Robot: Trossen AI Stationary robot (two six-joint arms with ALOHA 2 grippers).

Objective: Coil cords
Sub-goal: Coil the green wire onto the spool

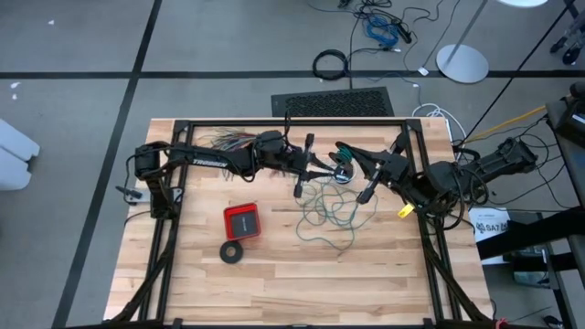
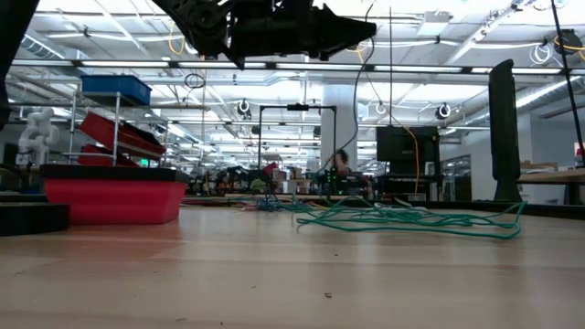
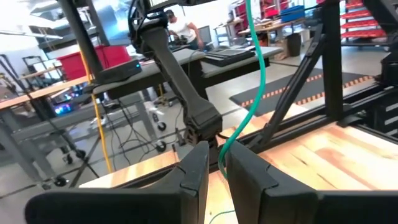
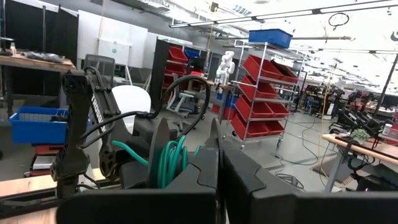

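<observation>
A teal-green wire lies as a loose tangle point(image 1: 327, 217) on the wooden table point(image 1: 274, 274); the low view shows it spread flat point(image 2: 402, 219). Above the tangle a small coil point(image 1: 343, 166) of the same wire hangs between the two grippers. My left gripper point(image 1: 324, 170) reaches in level from the table's left and is part open around a strand point(image 3: 216, 154). My right gripper point(image 1: 355, 164) comes from the table's right, its fingers shut point(image 4: 219, 134), holding the coil point(image 4: 171, 160) on a black spool. My left gripper has a single strand of the teal wire point(image 3: 222, 150) between its two slightly open fingers, which point level from the table's left. From the fingers the strand point(image 3: 254, 56) runs on in a clear curve, clear of the table. My right gripper holds a black spool with several turns of the teal wire wound on it, clear of the table.
A red box point(image 1: 242, 221) and a black tape-like ring point(image 1: 232, 252) lie on the table left of the tangle. A fanned bundle of many-coloured wires point(image 1: 222, 140) sits at the far edge under my left arm. A black frame point(image 1: 292, 122) borders the table.
</observation>
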